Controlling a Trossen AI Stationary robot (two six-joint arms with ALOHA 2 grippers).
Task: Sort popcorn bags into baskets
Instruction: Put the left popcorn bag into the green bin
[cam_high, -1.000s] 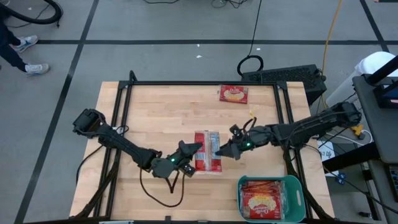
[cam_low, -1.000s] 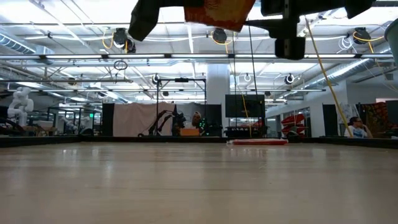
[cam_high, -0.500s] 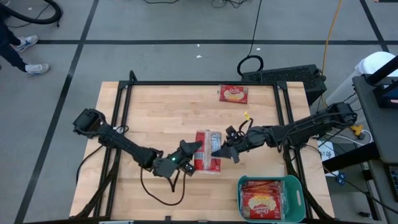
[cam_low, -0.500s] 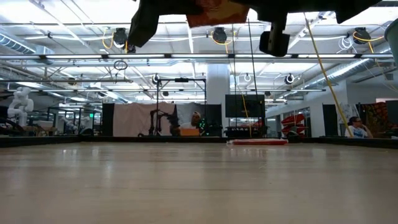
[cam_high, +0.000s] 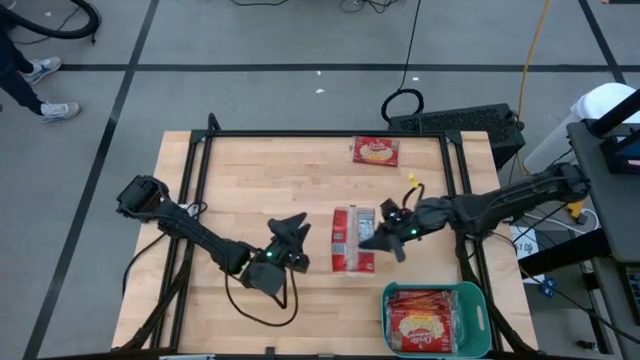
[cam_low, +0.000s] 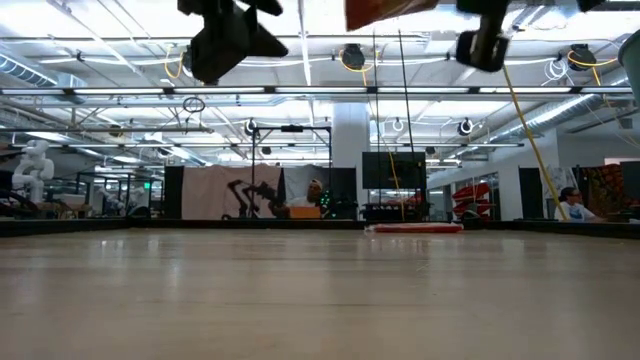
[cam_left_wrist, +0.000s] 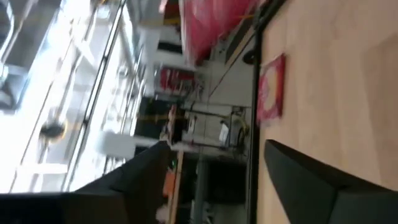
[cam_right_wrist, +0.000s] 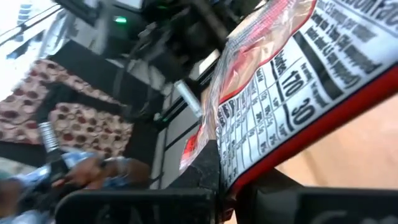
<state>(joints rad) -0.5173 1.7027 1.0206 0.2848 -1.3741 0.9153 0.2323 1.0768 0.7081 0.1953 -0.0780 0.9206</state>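
your right gripper (cam_high: 378, 239) is clamped on the edge of a popcorn bag (cam_high: 352, 240), holding it clear of the table's middle, likely so it can be carried to the teal basket (cam_high: 476, 296) at the near right corner, where other packets already lie. your left gripper (cam_high: 291, 232) hangs just beside it, fingers spread and empty. the bag is flat and red, grey-white label panel up; another packet (cam_high: 375, 151) lies at the far edge.

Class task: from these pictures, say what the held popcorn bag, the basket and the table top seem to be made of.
Popcorn bag: glossy printed film, likely plastic; it crinkles and glints. Basket: smooth teal moulded plastic, by its rounded corners. Table top: pale wood, showing plank seams and grain.
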